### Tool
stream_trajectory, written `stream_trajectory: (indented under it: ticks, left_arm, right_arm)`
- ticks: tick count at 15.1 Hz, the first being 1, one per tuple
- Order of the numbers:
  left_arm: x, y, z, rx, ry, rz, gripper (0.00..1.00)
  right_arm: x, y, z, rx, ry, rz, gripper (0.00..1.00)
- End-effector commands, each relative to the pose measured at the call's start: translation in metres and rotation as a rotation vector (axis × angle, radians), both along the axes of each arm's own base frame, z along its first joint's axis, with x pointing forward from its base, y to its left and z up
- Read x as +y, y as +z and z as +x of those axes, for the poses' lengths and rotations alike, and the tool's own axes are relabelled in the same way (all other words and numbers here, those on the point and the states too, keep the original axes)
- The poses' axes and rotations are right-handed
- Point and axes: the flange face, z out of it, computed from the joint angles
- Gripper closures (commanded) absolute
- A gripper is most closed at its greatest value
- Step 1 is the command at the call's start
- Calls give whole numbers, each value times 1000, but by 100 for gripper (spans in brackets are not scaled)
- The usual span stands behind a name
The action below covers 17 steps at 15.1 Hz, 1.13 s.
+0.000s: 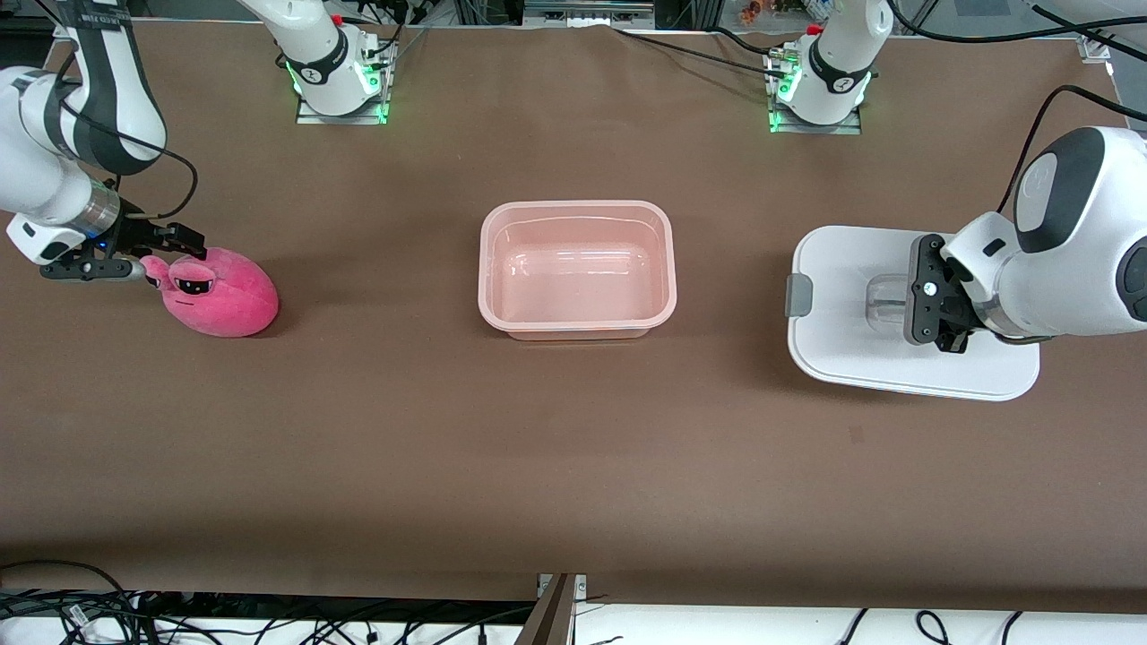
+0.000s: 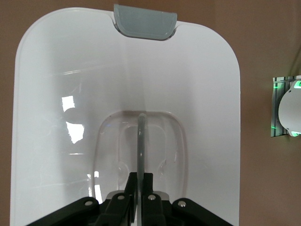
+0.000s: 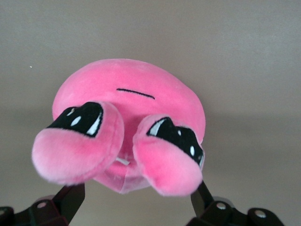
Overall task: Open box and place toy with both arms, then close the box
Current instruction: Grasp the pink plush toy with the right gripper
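The box (image 1: 578, 208), a pale pink tub, stands open and empty at the table's middle. Its white lid (image 1: 851, 260) is held in the air toward the left arm's end, grey clip (image 1: 798, 295) facing the box. My left gripper (image 1: 916, 291) is shut on the lid's clear handle (image 2: 140, 136); the lid (image 2: 61, 70) fills the left wrist view. The pink toy (image 1: 224, 296) sits toward the right arm's end. My right gripper (image 1: 166, 255) is open, its fingers either side of the toy's stalk eyes (image 3: 162, 155).
The two arm bases (image 1: 340, 85) (image 1: 820, 90) stand at the table edge farthest from the front camera, with green lights. Cables hang along the table edge nearest the front camera. Brown table surface lies between toy, box and lid.
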Motion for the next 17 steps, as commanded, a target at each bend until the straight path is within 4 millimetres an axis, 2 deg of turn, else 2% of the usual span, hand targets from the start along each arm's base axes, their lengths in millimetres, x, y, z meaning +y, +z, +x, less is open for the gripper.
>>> stream_trajectory:
  ticks: [1, 4, 5, 6, 12, 15, 17]
  left_arm:
    - [1, 5, 0, -5, -30, 6, 100]
    - [1, 5, 0, -5, -29, 5, 100]
    - [0, 4, -1, -2, -31, 5, 100]
    - [-2, 1, -2, 6, -35, 8, 100]
    - [-6, 1, -2, 10, -42, 8, 100]
    - [-7, 2, -2, 7, -40, 7, 100]
    - [-6, 2, -2, 9, -41, 7, 100]
  right_arm:
    - [-2, -4, 1, -18, 9, 1, 0]
    - [-1, -11, 5, -25, 14, -6, 2]
    - [1, -11, 6, -27, 14, -5, 8]
    - [2, -11, 7, -32, 11, 0, 18]
    - [14, -13, 13, -44, 29, 13, 100]
    - [19, -11, 15, -48, 35, 17, 100]
    - [31, -1, 21, -61, 61, 20, 100]
